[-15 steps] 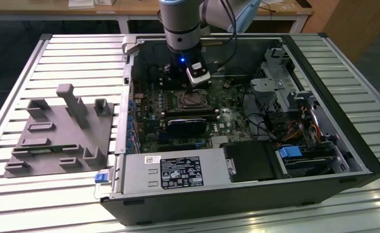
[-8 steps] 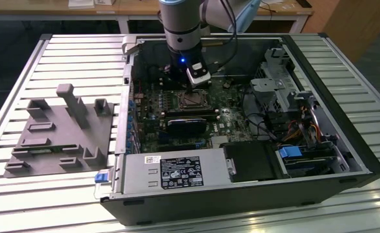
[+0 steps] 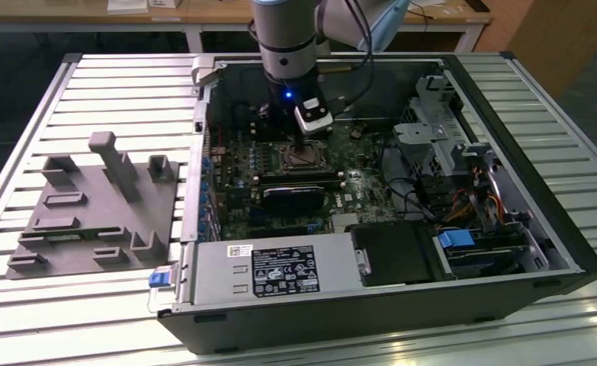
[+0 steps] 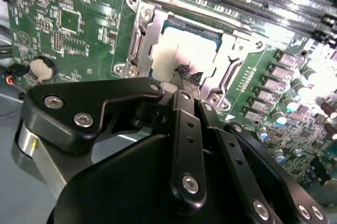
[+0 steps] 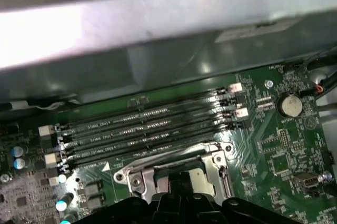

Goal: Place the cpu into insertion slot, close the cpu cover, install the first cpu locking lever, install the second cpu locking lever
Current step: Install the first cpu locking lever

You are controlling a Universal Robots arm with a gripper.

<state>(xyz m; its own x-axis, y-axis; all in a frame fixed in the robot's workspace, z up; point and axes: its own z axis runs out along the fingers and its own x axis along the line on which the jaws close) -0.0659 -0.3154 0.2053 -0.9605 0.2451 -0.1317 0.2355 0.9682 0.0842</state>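
In the exterior view my gripper [image 3: 303, 143] reaches down into the open computer case, right over the insertion slot [image 3: 300, 157] on the green motherboard. The second wrist view shows the cpu [image 4: 179, 50], a pale silver square, lying in the slot. The cpu cover [image 4: 145, 34], a silvery frame, lies flat around it. My gripper [image 4: 188, 74] has its black fingertips [image 4: 181, 72] drawn together, shut on nothing, at the cpu's near edge; I cannot tell if they touch it. In the first wrist view the cpu cover [image 5: 138, 175] and part of the cpu [image 5: 204, 182] show just beyond my fingers.
Long memory slots [image 5: 142, 129] run beside the socket. A black card [image 3: 293, 197] lies just in front of it. The power supply [image 3: 277, 271] and drive cage [image 3: 450, 145] line the case walls. A grey fixture block [image 3: 94, 206] sits on the slatted table at the exterior view's left.
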